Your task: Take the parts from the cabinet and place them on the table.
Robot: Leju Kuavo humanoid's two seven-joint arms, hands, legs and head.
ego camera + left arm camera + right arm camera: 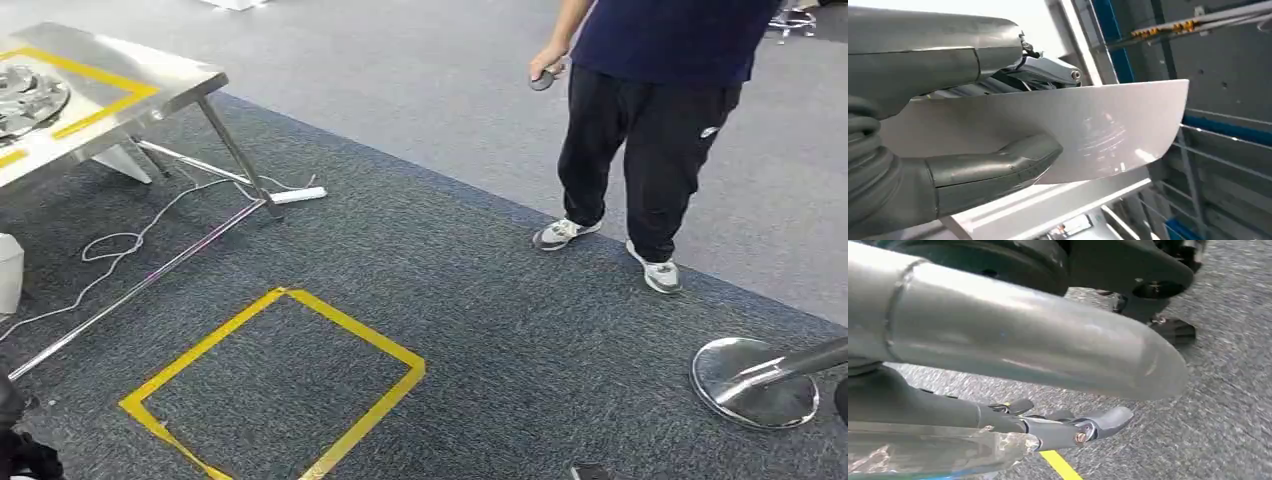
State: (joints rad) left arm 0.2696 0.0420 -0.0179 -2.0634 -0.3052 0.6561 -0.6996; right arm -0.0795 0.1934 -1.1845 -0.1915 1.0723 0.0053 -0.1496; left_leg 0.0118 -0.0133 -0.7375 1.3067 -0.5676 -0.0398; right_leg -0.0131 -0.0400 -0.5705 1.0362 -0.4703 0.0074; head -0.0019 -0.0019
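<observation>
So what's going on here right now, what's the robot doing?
The robot is carrying something. Its left robot hand grips a pale, flat, curved panel, thumb on one face and fingers on the other. The right robot hand hangs over the carpet with a clear, shiny thing against it; whether it holds that is unclear. Ahead, a steel table with yellow tape already carries metal parts. A person stands nearby, beyond a yellow tape square on the floor.

Silver table (150,75) carries yellow tape stripes; a yellow tape square (275,385) marks the dark speckled carpet (500,330). The left hand (973,125) is grey, its part (1098,135) white.
</observation>
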